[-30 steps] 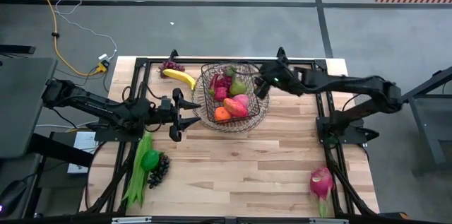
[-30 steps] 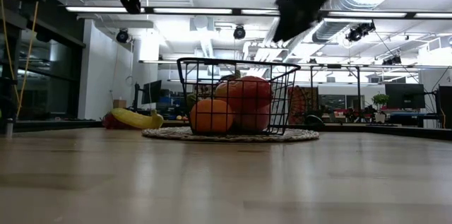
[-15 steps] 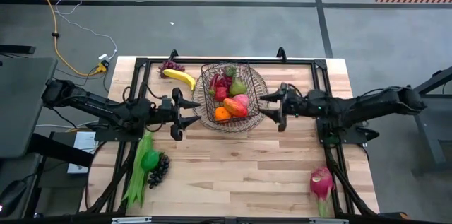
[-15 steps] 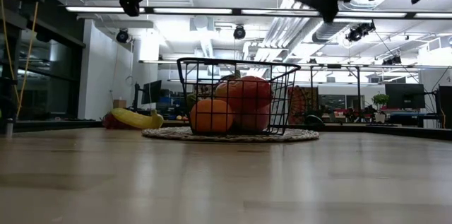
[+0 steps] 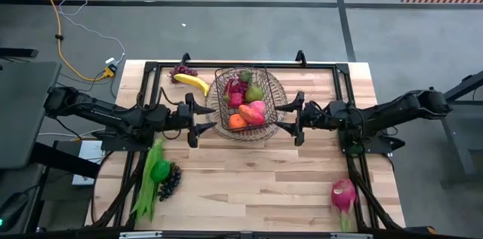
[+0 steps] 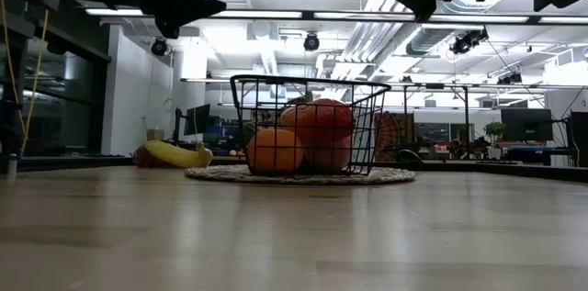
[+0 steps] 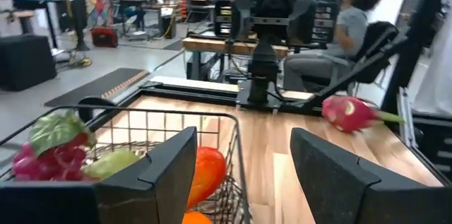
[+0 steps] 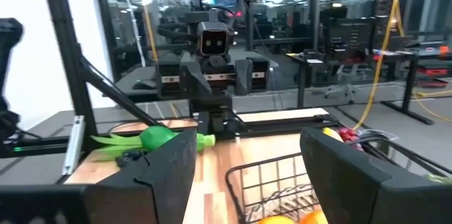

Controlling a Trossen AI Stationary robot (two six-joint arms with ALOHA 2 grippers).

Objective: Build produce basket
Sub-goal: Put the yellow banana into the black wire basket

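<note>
The dark wire basket (image 5: 245, 103) stands on a round woven tray (image 5: 278, 88) at the far middle of the table. It holds an orange (image 5: 237, 121), a pink fruit, a green pear and red grapes. My left gripper (image 5: 207, 117) is open and level at the basket's left side, above the table. My right gripper (image 5: 286, 116) is open and level at its right side. In each wrist view the basket's rim (image 7: 176, 114) (image 8: 282, 167) shows just ahead of the open fingers. Banana (image 5: 192, 83) and purple grapes (image 5: 181, 70) lie on the table, far left.
Green beans (image 5: 146, 188), a green pepper (image 5: 160, 170) and dark grapes (image 5: 170, 182) lie near the front left. A pink dragon fruit (image 5: 343, 194) lies at the front right. The middle and near part of the tabletop is bare wood. A seated person (image 7: 353, 22) shows beyond the table.
My right gripper has come from above the basket's far right rim toward the table's right and near side, rising and turning from slanting down to level, and now stands at the basket's right side. My left gripper has tipped a little. The basket and produce have kept still.
</note>
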